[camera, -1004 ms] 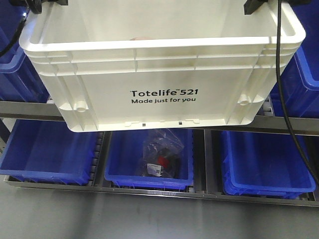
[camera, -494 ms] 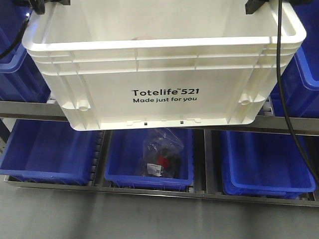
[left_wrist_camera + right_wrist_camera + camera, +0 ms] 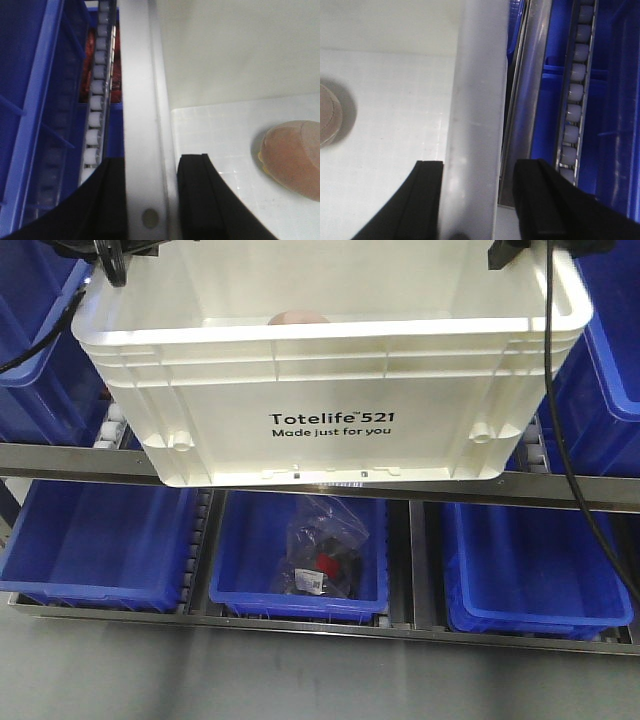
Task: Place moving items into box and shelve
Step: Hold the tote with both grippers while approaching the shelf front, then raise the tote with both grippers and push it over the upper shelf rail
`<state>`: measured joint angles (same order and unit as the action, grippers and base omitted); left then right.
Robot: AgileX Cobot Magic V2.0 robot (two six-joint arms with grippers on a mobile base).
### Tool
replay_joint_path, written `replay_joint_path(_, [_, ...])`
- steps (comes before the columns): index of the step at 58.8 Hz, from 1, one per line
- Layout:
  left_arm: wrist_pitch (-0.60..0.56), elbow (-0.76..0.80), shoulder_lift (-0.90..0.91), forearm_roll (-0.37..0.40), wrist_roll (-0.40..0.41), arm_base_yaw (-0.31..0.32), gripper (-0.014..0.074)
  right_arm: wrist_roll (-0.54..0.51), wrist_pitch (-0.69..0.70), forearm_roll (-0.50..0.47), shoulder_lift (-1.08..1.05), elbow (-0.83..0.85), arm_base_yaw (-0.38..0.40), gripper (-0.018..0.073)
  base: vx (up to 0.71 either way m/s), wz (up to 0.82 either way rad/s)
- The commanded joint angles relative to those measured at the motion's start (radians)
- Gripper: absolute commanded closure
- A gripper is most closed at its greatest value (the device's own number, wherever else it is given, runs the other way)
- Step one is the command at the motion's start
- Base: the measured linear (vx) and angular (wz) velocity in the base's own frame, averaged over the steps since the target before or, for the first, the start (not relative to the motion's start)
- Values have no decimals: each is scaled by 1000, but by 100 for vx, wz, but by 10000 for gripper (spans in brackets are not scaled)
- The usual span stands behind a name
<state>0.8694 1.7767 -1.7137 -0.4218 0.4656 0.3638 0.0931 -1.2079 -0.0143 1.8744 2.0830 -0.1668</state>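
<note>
The white ribbed box printed "Totelife 521" hangs level at the upper shelf's front rail. My left gripper is shut on its left rim, one finger inside, one outside. My right gripper clamps the right rim the same way, with a thin gap showing at its outer finger. A pinkish-brown moving item with a yellow strip lies on the box floor, and its top peeks over the front rim. The edge of a lump also shows in the right wrist view.
Blue bins fill the lower shelf and flank the box. The middle lower bin holds a clear bag of dark and red parts. White roller tracks and metal rails run beside the box. Black cables hang at both sides.
The box has moved away from the camera and slightly right, toward the upper shelf. More of the lump shows over its front rim. Both grippers stay on the rims.
</note>
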Motion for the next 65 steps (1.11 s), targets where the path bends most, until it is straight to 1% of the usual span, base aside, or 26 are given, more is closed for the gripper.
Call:
replay_joint_path(1, [-183, 39, 46, -138, 28, 5, 594, 30, 110, 5, -44, 40, 5, 564, 0, 0])
replay_joint_path(8, [-242, 39, 22, -168, 62, 5, 594, 30, 147, 6, -26, 39, 5, 564, 0, 0])
replay_joint_path(19, [-302, 39, -27, -221, 86, -3, 594, 30, 234, 14, -1, 39, 5, 564, 0, 0])
replay_joint_path(28, [-344, 40, -61, -222, 98, -39, 594, 29, 282, 14, 33, 39, 5, 564, 0, 0])
replay_joint_path(33, [-372, 40, -72, -222, 138, -69, 594, 25, 287, 14, 52, 39, 0, 564, 0, 0])
replay_joint_path(38, [-415, 40, -78, -221, 168, -94, 594, 13, 298, 25, 69, 39, -24, 564, 0, 0])
replay_joint_path(44, [-468, 40, -93, -220, 196, -110, 594, 19, 329, 87, 80, 39, -57, 564, 0, 0])
replay_joint_path(51, [-510, 40, -110, -219, 210, -115, 594, 98, 355, 213, 83, 39, -93, 564, 0, 0])
replay_joint_path(58, [-515, 40, -130, -207, 209, -115, 594, 167, 362, 325, 83, 39, -103, 564, 0, 0])
replay_joint_path(65, [-534, 40, -134, -195, 209, -113, 594, 181, 377, 376, 83, 39, -100, 564, 0, 0])
